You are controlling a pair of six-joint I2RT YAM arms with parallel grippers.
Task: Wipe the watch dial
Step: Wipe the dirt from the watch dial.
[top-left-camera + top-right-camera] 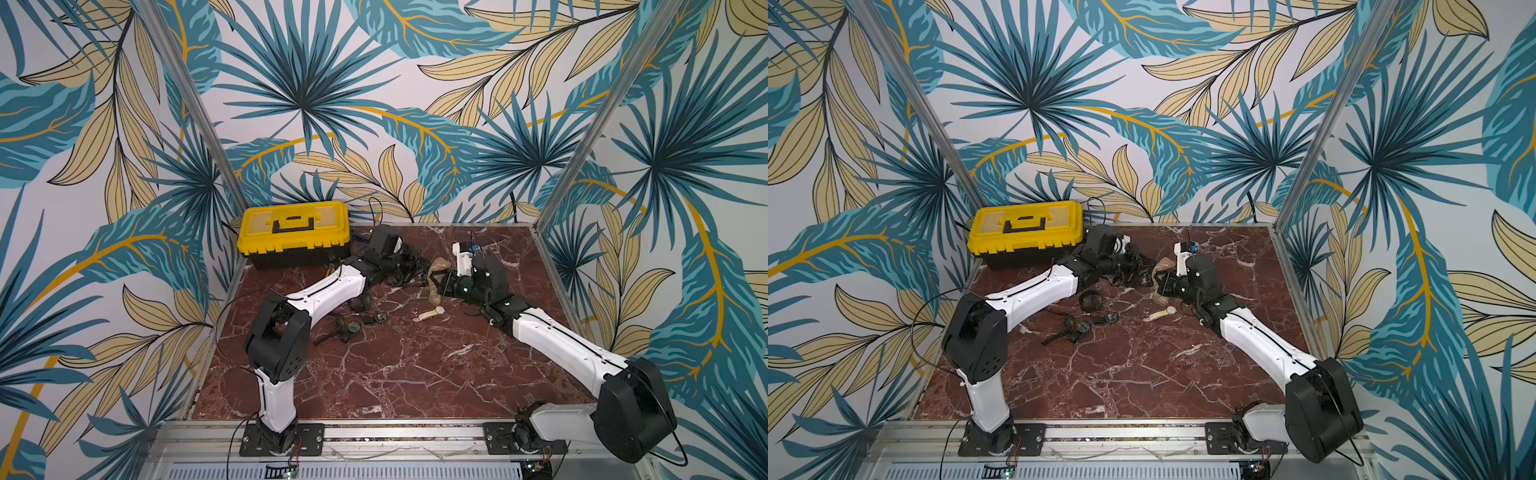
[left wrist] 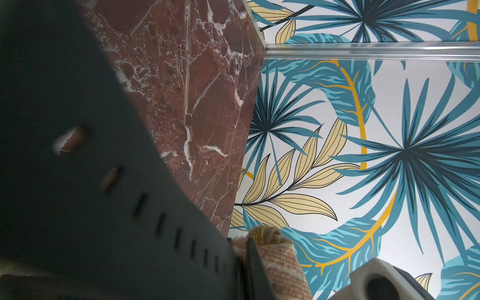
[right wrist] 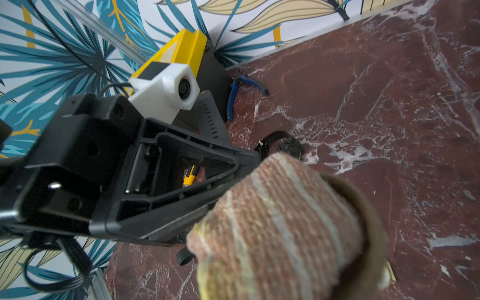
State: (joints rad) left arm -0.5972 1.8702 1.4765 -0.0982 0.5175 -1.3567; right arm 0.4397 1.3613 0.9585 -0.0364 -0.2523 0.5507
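**Top views: both arms nose to nose, far-mid table (image 1: 415, 374)**

The left gripper (image 1: 417, 270) is clamped on a black watch (image 2: 91, 194). In the left wrist view its holed strap fills one side of the frame, v. close to the lens & blurred. The right gripper (image 1: 444, 284) is clamped on a striped tan/pink cloth (image 3: 280, 223), which droops below it in both top views. The cloth sits right at the left gripper's tip, between the 2 grippers. The dial is hidden behind the cloth, so can't tell if they touch. The black watch is thus near the far-middle of the table, to the right of the yellow toolbox (image 1: 293, 228) in the far-left corner. Blue pliers (image 3: 244, 88) lie beside the toolbox. The loose black watches (image 1: 353, 328) lie by the L forearm, and a cream watch (image 1: 432, 312) lies nearer the R arm.
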